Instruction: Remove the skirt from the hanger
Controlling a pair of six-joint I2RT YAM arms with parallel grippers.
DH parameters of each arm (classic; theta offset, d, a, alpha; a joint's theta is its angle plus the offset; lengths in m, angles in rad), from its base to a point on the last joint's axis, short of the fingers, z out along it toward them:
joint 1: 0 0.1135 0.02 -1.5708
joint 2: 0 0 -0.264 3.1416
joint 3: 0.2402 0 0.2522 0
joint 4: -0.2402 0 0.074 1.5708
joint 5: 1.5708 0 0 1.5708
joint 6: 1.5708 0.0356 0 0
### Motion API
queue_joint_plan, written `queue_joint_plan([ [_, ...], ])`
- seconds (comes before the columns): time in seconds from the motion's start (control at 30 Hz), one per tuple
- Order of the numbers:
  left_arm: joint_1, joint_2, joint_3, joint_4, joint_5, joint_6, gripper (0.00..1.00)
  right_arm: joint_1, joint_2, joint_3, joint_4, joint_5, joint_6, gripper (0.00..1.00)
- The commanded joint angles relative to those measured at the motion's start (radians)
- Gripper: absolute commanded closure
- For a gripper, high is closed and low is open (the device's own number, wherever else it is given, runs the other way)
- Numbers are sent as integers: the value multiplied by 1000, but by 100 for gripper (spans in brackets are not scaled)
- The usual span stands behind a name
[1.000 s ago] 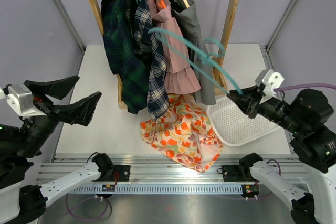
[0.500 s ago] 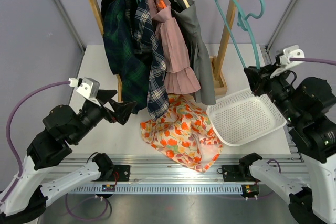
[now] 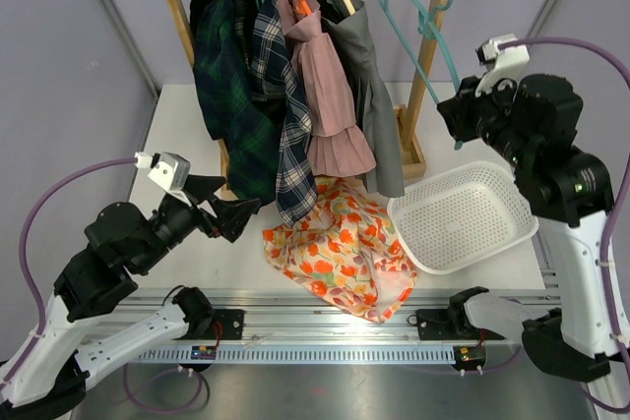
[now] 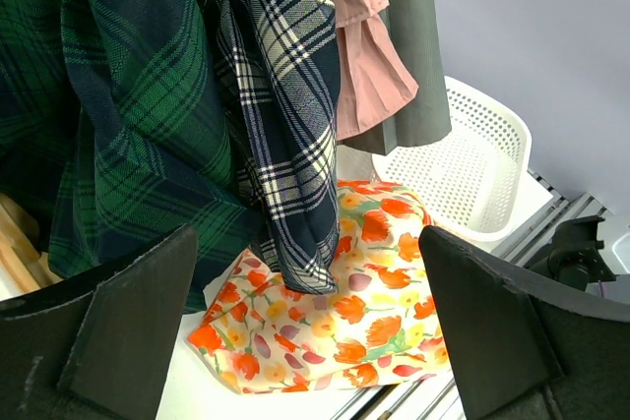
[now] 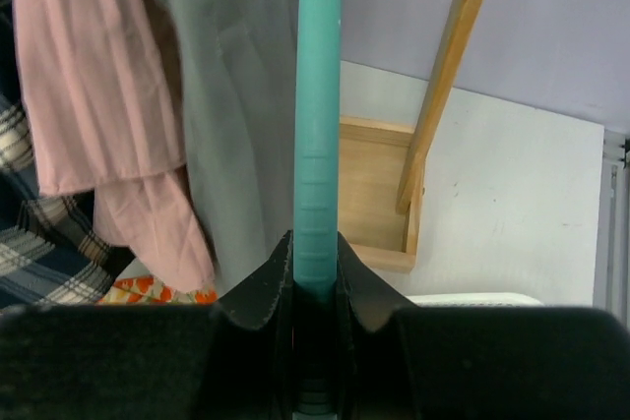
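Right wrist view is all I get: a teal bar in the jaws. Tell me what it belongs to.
Observer: An empty teal hanger, raised beside the rack's right post.
Operator: Report the task garment.
Observer: The floral skirt lies loose on the table, left of the white basket.
Operator: Now the other arm.
Observer: The left gripper is open, empty, facing the plaid garments.

Bright, even, diffuse light; faint soft shadows; mostly sharp focus
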Motion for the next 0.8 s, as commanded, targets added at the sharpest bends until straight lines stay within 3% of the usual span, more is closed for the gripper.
queue_joint_plan([
  [0.0, 1, -19, -6, 59, 24, -9, 1, -101, 109, 172, -58, -131, 52, 100],
  [0.07, 1, -22, -6, 52, 27, -6, 1, -154, 194, 269, -87, -212, 41, 100],
  [0.37, 1, -48, -38, 73, 38, -7, 1, -200, 455, 620, -204, -323, -31, 100],
  [0.77, 1, -56, -68, 89, 81, -15, 1, -286, 613, 748, -252, -369, -49, 100],
])
